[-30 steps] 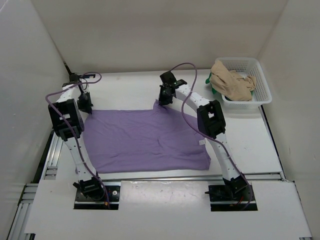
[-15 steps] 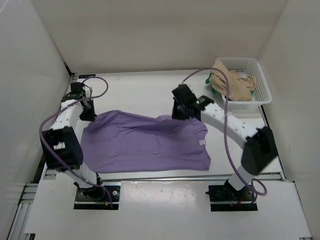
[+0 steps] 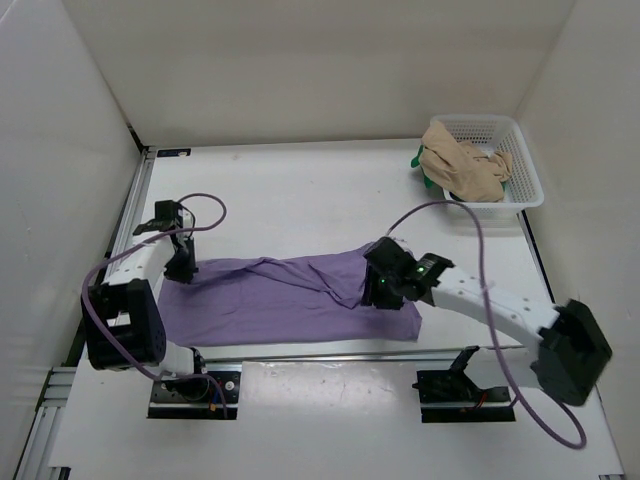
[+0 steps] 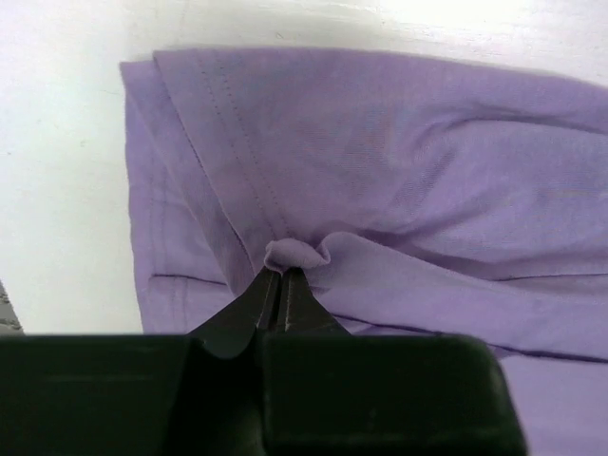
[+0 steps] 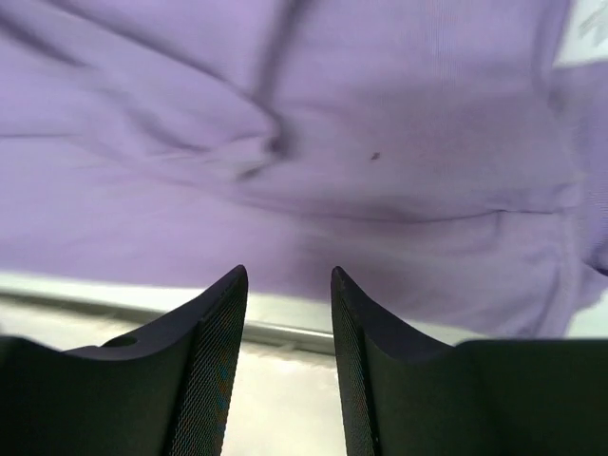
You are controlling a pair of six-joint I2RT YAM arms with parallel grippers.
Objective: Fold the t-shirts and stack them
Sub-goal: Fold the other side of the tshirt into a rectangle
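Observation:
The lavender t-shirt (image 3: pixel 290 300) lies on the table near the front, its far edge drawn over itself in a loose, wrinkled fold. My left gripper (image 3: pixel 182 270) is shut on a pinch of the shirt's left hem, seen up close in the left wrist view (image 4: pixel 283 271) against the lavender cloth (image 4: pixel 427 190). My right gripper (image 3: pixel 385 290) is open and empty just above the shirt's right part; its fingers (image 5: pixel 220 313) stand apart over the lavender cloth (image 5: pixel 380 114). The tan t-shirt (image 3: pixel 462 170) is heaped in the basket. The green t-shirt (image 3: pixel 421 160) peeks out at the basket's left side.
The white mesh basket (image 3: pixel 492 213) stands at the back right corner. White walls close the table on three sides. A metal rail (image 3: pixel 330 352) runs along the front edge, just beyond the shirt's near hem, and shows in the right wrist view (image 5: pixel 142 302).
Both grippers moved from the back of the table toward the front, dragging the lavender shirt's far edge over itself. The shirt went from flat to a narrower, folded band.

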